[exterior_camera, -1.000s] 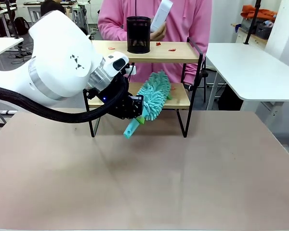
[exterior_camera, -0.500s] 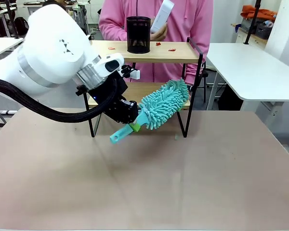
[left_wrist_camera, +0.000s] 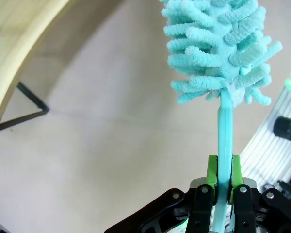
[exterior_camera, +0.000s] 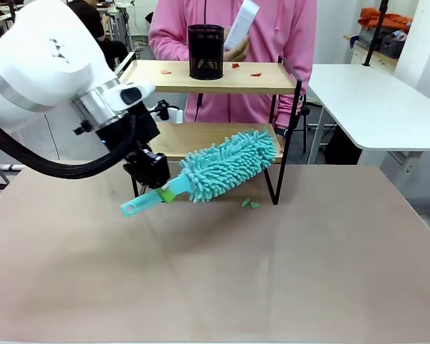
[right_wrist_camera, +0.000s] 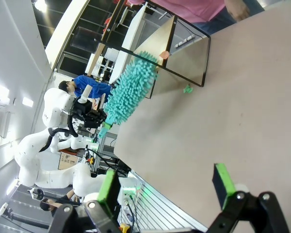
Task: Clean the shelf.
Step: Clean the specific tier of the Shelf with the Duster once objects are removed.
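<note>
Moved: your duster (exterior_camera: 226,165) has swung left, out of the lower tier; green scraps (exterior_camera: 250,204) now lie by the frame's foot
Shelf (exterior_camera: 222,77): far middle of the table (exterior_camera: 272,272), black cup (exterior_camera: 205,51) on top
Left gripper (exterior_camera: 161,192): clamped on the duster's handle
Right gripper (right_wrist_camera: 166,182): you see it spread wide, empty

black mesh cup (exterior_camera: 206,51), white side table (exterior_camera: 373,100)

No word, number or brand can be read anywhere. The white arm (exterior_camera: 36,72) above the duster (exterior_camera: 226,163) handle carries a few small dark marks (exterior_camera: 57,48), too small to make out as letters.
</note>
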Controlling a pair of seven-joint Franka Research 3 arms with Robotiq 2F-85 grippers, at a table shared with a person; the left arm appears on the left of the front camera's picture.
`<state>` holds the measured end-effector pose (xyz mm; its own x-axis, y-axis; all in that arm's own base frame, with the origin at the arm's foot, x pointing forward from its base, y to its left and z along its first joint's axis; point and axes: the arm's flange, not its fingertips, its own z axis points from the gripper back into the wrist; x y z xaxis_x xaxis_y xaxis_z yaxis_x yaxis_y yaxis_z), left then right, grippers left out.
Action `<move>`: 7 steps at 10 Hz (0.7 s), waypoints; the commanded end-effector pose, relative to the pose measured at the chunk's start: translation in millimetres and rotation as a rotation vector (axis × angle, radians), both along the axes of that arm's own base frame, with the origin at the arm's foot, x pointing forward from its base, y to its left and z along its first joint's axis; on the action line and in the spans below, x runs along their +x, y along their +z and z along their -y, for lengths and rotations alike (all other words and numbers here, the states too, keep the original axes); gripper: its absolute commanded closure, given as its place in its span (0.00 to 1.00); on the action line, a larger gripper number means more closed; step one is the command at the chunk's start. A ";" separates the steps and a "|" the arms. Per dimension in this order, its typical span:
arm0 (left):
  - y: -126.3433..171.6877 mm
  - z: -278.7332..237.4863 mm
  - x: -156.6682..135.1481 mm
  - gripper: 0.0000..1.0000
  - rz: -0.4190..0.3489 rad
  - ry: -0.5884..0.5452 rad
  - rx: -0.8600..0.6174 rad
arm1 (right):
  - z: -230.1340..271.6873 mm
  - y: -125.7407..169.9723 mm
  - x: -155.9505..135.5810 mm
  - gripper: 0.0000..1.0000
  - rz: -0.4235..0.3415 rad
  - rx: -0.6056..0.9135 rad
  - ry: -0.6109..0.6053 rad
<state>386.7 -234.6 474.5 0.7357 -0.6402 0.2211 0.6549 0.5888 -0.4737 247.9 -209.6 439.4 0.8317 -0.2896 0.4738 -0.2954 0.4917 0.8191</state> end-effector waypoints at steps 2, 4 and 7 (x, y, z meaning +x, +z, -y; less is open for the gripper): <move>8.6 -49.0 -20.5 0.88 -0.137 -0.170 -0.019 | 0.6 1.9 2.8 0.00 0.035 0.004 0.002; 5.4 -63.4 -22.1 0.88 -0.175 -0.188 -0.018 | 0.6 1.9 2.8 0.00 0.035 0.004 0.002; 3.4 -72.9 -22.1 0.88 -0.186 -0.170 -0.041 | 0.6 1.9 2.8 0.00 0.035 0.004 0.002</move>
